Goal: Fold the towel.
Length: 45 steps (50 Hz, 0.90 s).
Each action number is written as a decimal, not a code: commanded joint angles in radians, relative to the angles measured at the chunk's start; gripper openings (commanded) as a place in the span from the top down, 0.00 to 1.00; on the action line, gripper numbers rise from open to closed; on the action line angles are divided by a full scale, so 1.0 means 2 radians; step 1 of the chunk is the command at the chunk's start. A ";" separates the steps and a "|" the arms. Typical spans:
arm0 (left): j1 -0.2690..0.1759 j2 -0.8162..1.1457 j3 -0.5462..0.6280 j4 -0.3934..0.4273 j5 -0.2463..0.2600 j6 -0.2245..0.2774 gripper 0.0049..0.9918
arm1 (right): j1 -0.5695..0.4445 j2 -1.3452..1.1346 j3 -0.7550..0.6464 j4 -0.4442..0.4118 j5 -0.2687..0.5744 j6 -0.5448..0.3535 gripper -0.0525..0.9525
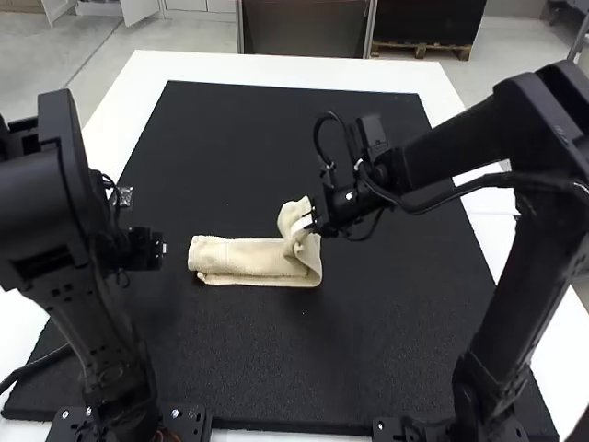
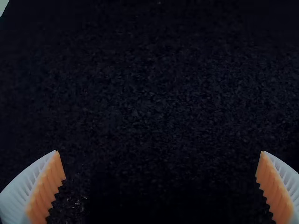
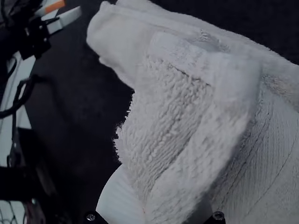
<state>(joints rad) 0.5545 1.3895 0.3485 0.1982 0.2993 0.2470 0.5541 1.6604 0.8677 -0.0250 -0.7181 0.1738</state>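
Cream towel [image 1: 250, 260] — nubby cloth — matt.

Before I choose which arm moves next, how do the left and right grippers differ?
The left gripper is open and empty; the right gripper is shut on a raised part of the towel.
The left gripper hangs away from the towel; the right gripper is at the towel's right end in the high view.
Both are over the black mat.

A black mat [image 1: 396, 341] is lying flat on the white counter [image 1: 276, 72]. Beyond the mat's edges, the counter is showing its white surface.
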 commanded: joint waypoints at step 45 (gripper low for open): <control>0.018 0.001 0.012 0.004 0.016 0.009 0.03 | 0.080 0.112 0.119 0.026 -0.023 0.011 0.97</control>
<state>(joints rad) 0.5785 1.3895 0.3485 0.1989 0.3145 0.2508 0.6964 1.8740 1.0641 0.0185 -0.7372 0.1886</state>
